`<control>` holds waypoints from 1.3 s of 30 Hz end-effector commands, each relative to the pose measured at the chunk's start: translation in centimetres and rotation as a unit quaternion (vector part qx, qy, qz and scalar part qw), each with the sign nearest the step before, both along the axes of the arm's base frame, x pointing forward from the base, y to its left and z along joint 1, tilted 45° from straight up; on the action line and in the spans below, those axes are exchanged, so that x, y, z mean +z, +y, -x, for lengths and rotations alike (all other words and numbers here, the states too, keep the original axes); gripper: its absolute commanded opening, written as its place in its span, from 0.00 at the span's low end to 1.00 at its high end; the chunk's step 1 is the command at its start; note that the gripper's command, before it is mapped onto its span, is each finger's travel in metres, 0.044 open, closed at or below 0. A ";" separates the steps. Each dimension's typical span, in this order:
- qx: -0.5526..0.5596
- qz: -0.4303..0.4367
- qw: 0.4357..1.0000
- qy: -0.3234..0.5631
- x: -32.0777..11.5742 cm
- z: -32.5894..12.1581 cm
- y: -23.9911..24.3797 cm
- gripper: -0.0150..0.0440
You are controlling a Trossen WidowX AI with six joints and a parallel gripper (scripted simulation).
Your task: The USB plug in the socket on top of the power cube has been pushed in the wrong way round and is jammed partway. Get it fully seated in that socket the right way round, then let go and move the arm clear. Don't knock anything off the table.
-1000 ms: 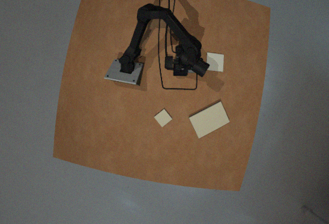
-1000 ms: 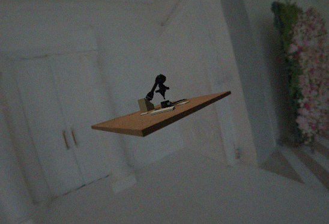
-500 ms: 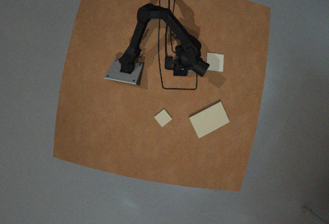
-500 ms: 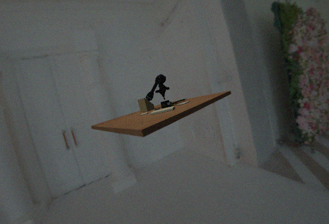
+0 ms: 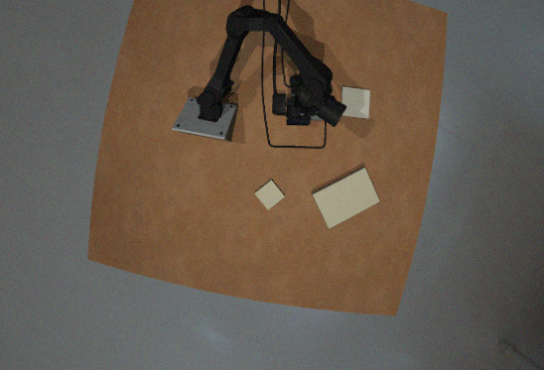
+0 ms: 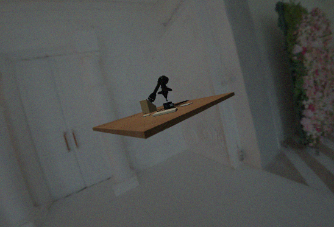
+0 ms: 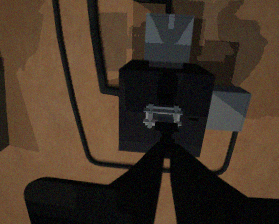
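The black power cube [image 7: 136, 100] [image 5: 279, 104] [image 6: 168, 105] stands on the table, mostly under the arm in the top view. In the wrist view a bright metal-rimmed socket [image 7: 163, 108] shows on its top. My gripper [image 7: 166, 149] [image 6: 167, 100] points down over the cube with its fingertips together just at the socket's near side. It is shut on the USB plug [image 7: 167, 128], a small dark piece at the tips. The fingers hide most of the plug; its depth and which way round it is cannot be told.
Grey blocks [image 7: 168, 47] [image 7: 227, 110] sit at the cube's far and right sides. Black cables [image 7: 71, 95] [image 5: 298, 147] loop around it. Pale flat blocks [image 5: 346, 197] [image 5: 269, 194] [image 5: 355, 102] lie on the table [image 5: 199, 219]. The arm's base plate [image 5: 199, 127] is at left.
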State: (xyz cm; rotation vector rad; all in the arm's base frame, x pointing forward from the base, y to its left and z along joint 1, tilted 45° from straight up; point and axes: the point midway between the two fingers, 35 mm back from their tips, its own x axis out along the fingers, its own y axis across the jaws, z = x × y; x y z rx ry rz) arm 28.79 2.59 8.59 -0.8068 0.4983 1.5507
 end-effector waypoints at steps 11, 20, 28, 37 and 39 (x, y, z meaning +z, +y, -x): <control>-0.001 0.005 1.000 0.002 -0.3 0.1 0.1 0.25; 0.000 0.007 1.000 0.000 -0.4 0.1 0.1 0.25; 0.000 0.008 1.000 0.000 -0.5 0.1 0.1 0.25; 0.000 0.008 1.000 0.000 -0.6 0.1 0.2 0.25; 0.000 0.008 1.000 0.000 -0.6 0.1 0.2 0.25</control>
